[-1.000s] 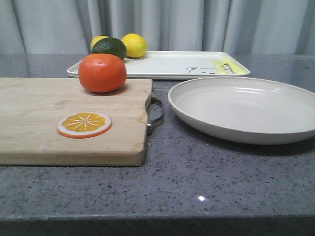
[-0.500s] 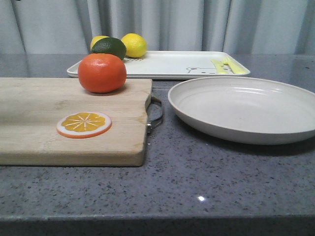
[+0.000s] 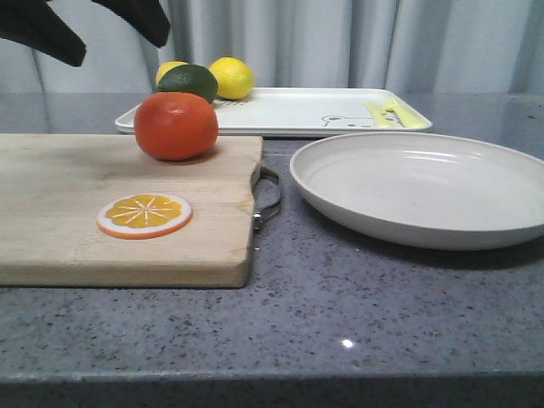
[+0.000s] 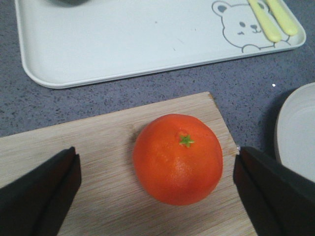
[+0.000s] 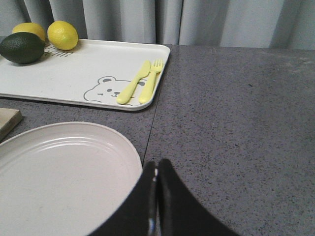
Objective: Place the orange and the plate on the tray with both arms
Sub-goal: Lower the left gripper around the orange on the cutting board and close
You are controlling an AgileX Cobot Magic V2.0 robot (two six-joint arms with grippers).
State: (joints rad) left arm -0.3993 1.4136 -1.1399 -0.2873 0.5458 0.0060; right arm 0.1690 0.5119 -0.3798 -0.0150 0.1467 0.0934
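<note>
Front view: the orange [image 3: 176, 126] is seen resting near the far right corner of the wooden cutting board [image 3: 68, 208], with an orange slice [image 3: 144, 214] lying flat nearer the camera on the same board. The plate [image 3: 421, 187] sits on the grey table [image 3: 340, 331] to the right of the board, a narrow strip of bare stone being left between its rim and the board's metal handle [image 3: 270, 197]. The tray [image 3: 297, 110] lies behind both, its near rim just beyond the orange; two lemons [image 3: 231, 77] and a dark green fruit [image 3: 189, 82] are held at its far left end, while its middle is unoccupied. Yellow-green cutlery [image 5: 140, 81] and a bear drawing [image 5: 104, 88] are shown at its right end.

The left gripper [image 4: 157, 191] is held above the orange with its jaws spread wide, one dark finger on each side and clear of the fruit. The right gripper [image 5: 156, 196] is poised with its fingers pressed together, their tips seen over the plate's rim; whether the rim is touched cannot be told.
</note>
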